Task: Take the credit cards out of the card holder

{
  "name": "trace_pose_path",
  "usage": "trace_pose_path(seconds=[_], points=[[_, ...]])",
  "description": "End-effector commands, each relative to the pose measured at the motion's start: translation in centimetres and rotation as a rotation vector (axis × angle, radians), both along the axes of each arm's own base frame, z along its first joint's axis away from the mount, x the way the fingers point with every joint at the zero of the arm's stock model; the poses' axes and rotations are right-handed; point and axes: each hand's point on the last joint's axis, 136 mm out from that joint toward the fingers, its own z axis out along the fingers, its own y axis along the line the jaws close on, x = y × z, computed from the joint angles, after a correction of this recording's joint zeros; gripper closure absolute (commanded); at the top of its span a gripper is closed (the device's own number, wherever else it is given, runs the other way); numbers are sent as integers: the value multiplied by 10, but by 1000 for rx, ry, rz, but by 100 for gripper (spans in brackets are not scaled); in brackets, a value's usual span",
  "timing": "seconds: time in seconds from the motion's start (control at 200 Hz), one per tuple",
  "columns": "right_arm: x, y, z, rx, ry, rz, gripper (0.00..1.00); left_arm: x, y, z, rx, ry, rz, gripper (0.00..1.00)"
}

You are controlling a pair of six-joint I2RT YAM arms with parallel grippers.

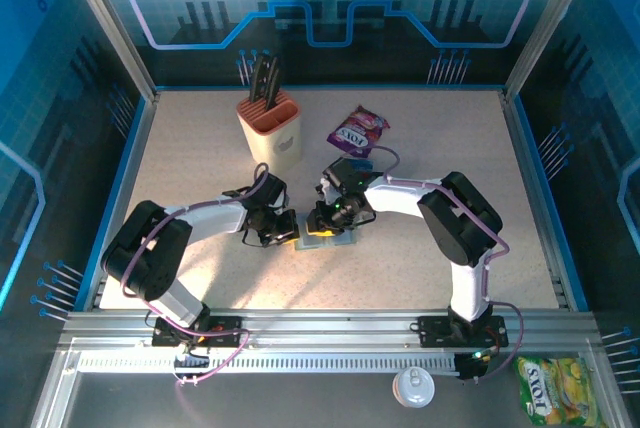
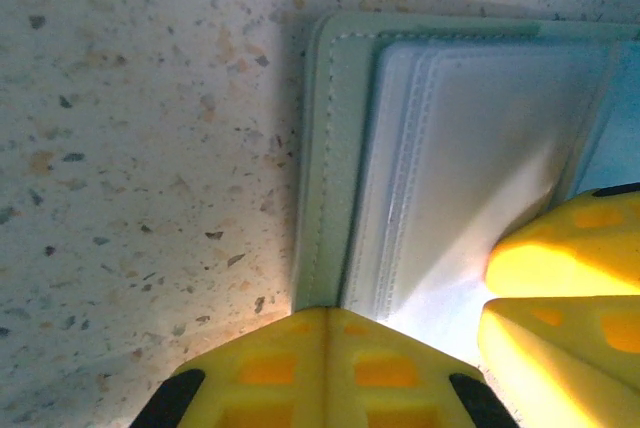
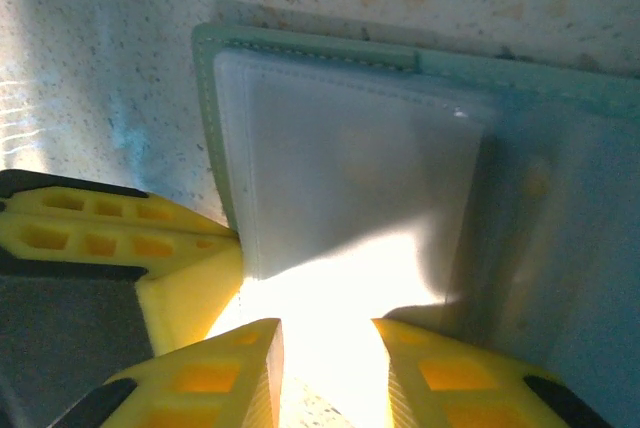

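Left gripper (image 2: 325, 338) closed, pressing the card holder (image 2: 335, 148); right gripper (image 3: 328, 340) slightly apart, seemingly resting on it

Card holder (image 2: 325, 148): matt grey-green leather-look cover, stitched border.
Sleeves (image 2: 470, 138): smooth, clear, glossy plastic film.
Table (image 2: 140, 148): matt, speckled, stone-look top.
My left fingers (image 2: 270, 373): yellow moulded plastic, dull sheen.
Snack packet (image 1: 357, 130): shiny purple foil.

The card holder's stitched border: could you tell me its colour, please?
Pale grey-green; the card holder shows best in the left wrist view.
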Motion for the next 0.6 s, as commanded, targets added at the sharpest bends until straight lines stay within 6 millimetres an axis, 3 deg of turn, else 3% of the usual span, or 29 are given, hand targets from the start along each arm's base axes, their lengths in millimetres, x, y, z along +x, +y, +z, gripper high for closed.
trace_pose_path(seconds=[0.0, 0.26, 0.595], points=[[-2, -19, 1, -101, -21, 0, 70, -4, 15, -3, 66, 18, 4, 100], [2, -30, 1, -118, -29, 0, 69, -3, 17, -5, 74, 21, 5, 100], [0, -14, -2, 57, 19, -56, 69, 4, 24, 6, 108, -3, -10, 100]])
